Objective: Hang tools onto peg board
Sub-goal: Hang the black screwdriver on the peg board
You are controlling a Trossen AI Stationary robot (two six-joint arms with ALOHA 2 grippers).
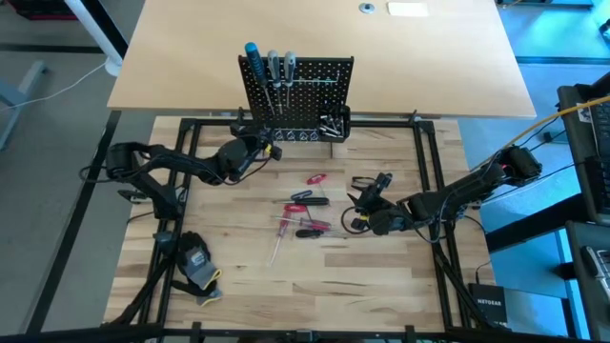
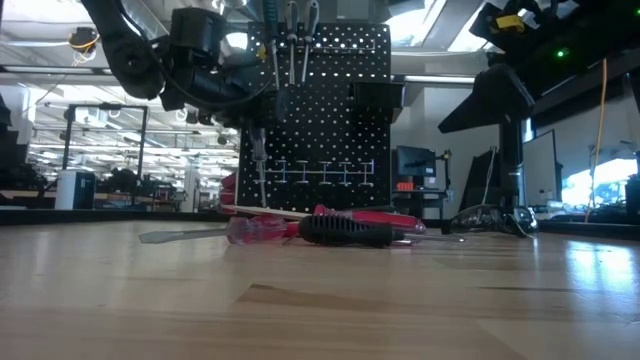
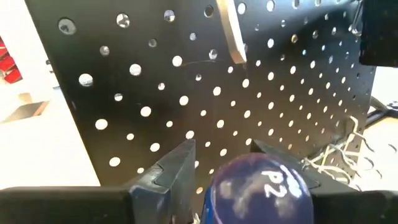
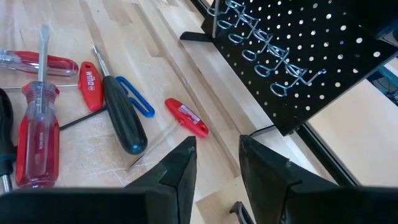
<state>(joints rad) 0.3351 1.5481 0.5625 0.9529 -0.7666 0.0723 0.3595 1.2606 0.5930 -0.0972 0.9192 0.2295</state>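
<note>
The black peg board (image 1: pixel 295 90) stands upright at the table's far middle. A blue-handled screwdriver (image 1: pixel 253 59) and two grey ones (image 1: pixel 281 69) hang on it. My left gripper (image 1: pixel 259 148) is at the board's left foot, shut on a blue-handled screwdriver (image 3: pixel 261 190). Several tools lie flat mid-table: red screwdrivers (image 4: pixel 37 130), a black-handled one (image 4: pixel 121 118) and a red key (image 4: pixel 186 117). My right gripper (image 4: pixel 217 168) is open and empty just right of them (image 1: pixel 367 205). My left gripper pinches the blue handle between its two fingers, just below its rounded butt end (image 3: pixel 258 180), which is marked P2 and stands up above the fingers. The fingers reach level toward the board's face. The shaft (image 2: pixel 258 160) hangs down, clear of the table.
A small black bin (image 1: pixel 334 124) with silver bits hangs at the board's lower right, above a row of wire hooks (image 4: pixel 267 62). A black-and-yellow glove (image 1: pixel 197 259) lies at the near left. A dark frame (image 1: pixel 424 191) borders the work area.
</note>
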